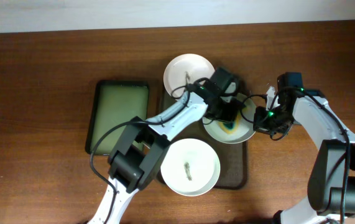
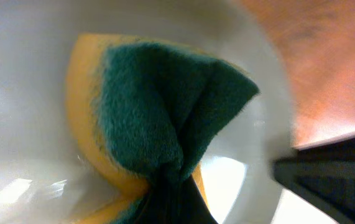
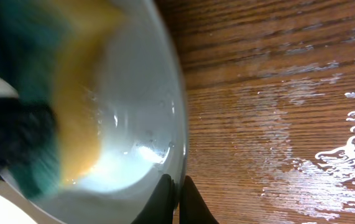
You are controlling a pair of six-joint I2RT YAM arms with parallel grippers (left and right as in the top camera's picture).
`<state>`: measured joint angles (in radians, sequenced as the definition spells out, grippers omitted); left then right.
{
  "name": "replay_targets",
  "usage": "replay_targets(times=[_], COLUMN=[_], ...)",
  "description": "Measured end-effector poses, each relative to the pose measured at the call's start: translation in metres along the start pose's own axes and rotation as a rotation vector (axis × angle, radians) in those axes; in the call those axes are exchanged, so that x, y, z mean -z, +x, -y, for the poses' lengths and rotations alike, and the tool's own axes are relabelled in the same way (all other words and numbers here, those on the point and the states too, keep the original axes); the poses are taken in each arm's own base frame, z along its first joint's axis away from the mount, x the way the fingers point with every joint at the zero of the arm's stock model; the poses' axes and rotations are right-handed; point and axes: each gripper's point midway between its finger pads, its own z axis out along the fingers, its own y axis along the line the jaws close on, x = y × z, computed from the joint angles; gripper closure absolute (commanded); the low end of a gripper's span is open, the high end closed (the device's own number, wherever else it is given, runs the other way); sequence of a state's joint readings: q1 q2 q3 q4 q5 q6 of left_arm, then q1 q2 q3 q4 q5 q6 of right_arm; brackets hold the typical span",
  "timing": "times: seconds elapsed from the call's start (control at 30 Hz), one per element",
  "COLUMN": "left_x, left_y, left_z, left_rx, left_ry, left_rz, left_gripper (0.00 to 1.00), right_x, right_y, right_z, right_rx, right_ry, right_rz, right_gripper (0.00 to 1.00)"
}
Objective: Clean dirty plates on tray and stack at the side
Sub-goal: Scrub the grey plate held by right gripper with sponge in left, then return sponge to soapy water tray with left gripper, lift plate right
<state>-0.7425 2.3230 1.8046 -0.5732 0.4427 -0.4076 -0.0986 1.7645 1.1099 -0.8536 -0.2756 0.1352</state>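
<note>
The pale grey-green plate (image 1: 247, 129) lies at the right of the dark brown tray (image 1: 238, 169). My left gripper (image 1: 229, 114) is shut on a yellow and green sponge (image 2: 165, 106) and presses it inside this plate (image 2: 28, 124). My right gripper (image 3: 178, 193) is shut on the plate's rim (image 3: 165, 93) at its right side (image 1: 259, 118). A white plate (image 1: 191, 167) with a dark smear sits at the tray's near end. Another white plate (image 1: 188, 71) lies at the tray's far left corner.
A smaller green-lined tray (image 1: 118, 115) lies to the left of the brown tray. The wooden table (image 3: 276, 93) to the right of the held plate has wet streaks (image 3: 345, 155). The left arm reaches across the brown tray.
</note>
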Motion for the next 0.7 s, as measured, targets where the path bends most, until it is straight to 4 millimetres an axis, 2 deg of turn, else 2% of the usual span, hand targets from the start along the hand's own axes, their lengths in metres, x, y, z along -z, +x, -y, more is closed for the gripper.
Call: replay_targets(times=[0.07,0.17,0.23,0.37,0.4,0.47,0.53,0.63,0.7], left_x=[-0.005,-0.006,-0.003,0.033,0.054,0.096,0.153,0.218,0.247], left_y=[0.005,0.008,0.011,0.013,0.006,-0.011,-0.019,-0.012,0.0], left_z=[0.014,0.016,0.008,-0.034,-0.05,-0.067,-0.081,-0.101,-0.127], left_rx=[-0.024,-0.029,-0.008,0.096,0.118,0.14,0.171,0.237,0.302], left_ry=[0.058,0.082,0.067,-0.055,-0.099,-0.143,-0.21,-0.282,-0.321], left_rz=[-0.021,-0.037,-0.054,-0.085,-0.06,0.011,0.081,0.121,0.113], left_gripper=[1.0,1.0,1.0,1.0,1.0,1.0,1.0,1.0,1.0], right_x=[0.0,0.0,0.0,-0.002,-0.001,0.006,0.028,0.061,0.079], right_y=[0.0,0.0,0.0,0.005,0.008,0.006,0.003,-0.002,-0.004], right_z=[0.003,0.004,0.003,-0.004,-0.004,-0.006,-0.012,-0.017,-0.013], right_rx=[0.001,0.004,0.006,0.016,0.012,0.016,0.032,0.057,0.069], right_ry=[0.015,0.024,0.017,-0.005,-0.002,-0.003,-0.007,0.017,0.086], right_rz=[0.002,0.001,-0.001,-0.02,-0.033,-0.022,0.032,0.138,0.205], right_gripper=[0.96,0.96,0.96,0.96,0.96,0.96,0.96,0.96,0.96])
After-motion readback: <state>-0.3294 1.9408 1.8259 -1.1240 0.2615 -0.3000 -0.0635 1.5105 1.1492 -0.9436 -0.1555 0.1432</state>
